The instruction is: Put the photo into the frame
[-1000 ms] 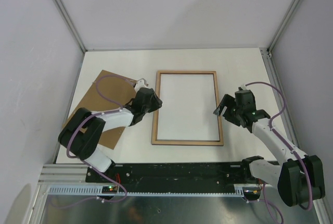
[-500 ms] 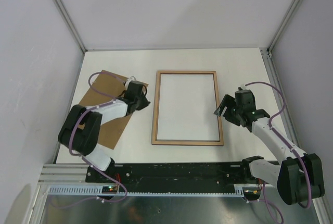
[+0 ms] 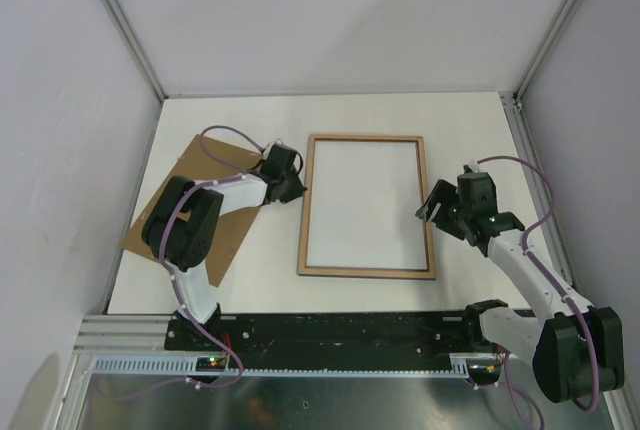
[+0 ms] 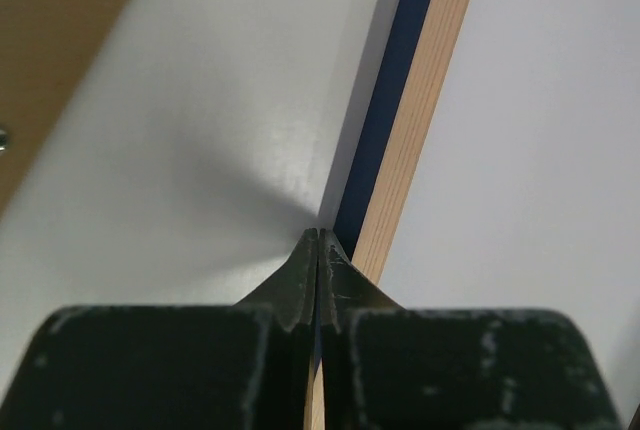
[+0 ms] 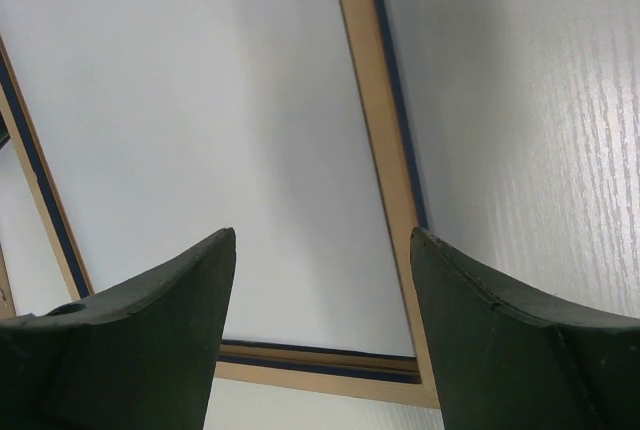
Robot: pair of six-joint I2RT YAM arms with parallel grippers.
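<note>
Left gripper (image 3: 296,190) now pressed together, tips at the left rail of the frame (image 3: 368,138) — frame has slid slightly right | right gripper (image 3: 430,206) spread beside right rail | photo (image 3: 365,205) white-side-up inside frame, we judge it seated — backing board (image 3: 235,164) next.

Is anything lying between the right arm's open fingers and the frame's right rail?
Nothing visible does. The right gripper is at the right rail of the frame, fingers apart, with no object between them and the wood. The left gripper, shut, is at the opposite rail, and the cardboard board lies farther left.
</note>
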